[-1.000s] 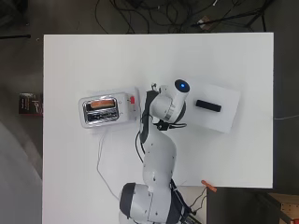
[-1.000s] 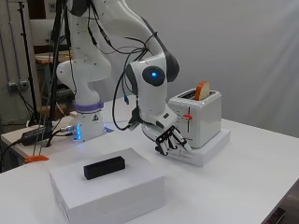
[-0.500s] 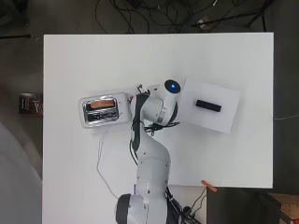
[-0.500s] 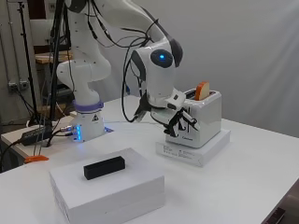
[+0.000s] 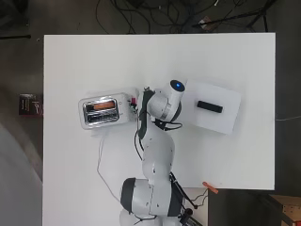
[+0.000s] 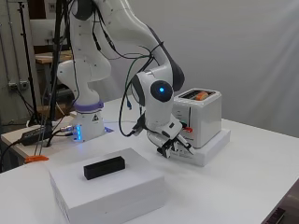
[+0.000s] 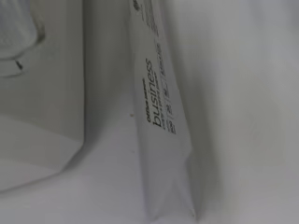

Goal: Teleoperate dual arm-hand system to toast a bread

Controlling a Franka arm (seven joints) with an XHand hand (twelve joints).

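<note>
The fingers (image 6: 180, 145) of the hand (image 6: 174, 143) are curled downward at the front face of the toaster (image 6: 200, 116), beside its red lever (image 6: 187, 130); whether they touch the lever or hold anything cannot be told from these views. In the overhead view the hand (image 5: 138, 107) sits just beside the toaster's (image 5: 102, 111) end, mostly hidden under the arm's wrist.

The toaster is white with a shiny top, and a slice of bread (image 6: 201, 96) sits low in one slot, its browned edge barely above the rim. From above, the bread (image 5: 103, 106) shows as an orange strip in the slot farther from the arm's base. The toaster stands on a flat white pack (image 6: 211, 147), which lies on the white surface (image 6: 243, 186). The wrist view shows the pack's printed edge (image 7: 161, 112) very close, with the toaster's white body (image 7: 42, 116) beside it.

Well apart from the toaster, on the other side of the arm, a larger white box (image 6: 105, 186) rests on the surface with a small black block (image 6: 104, 167) lying on top of it. A white cord (image 5: 100, 165) runs from the toaster toward the arm's base.
</note>
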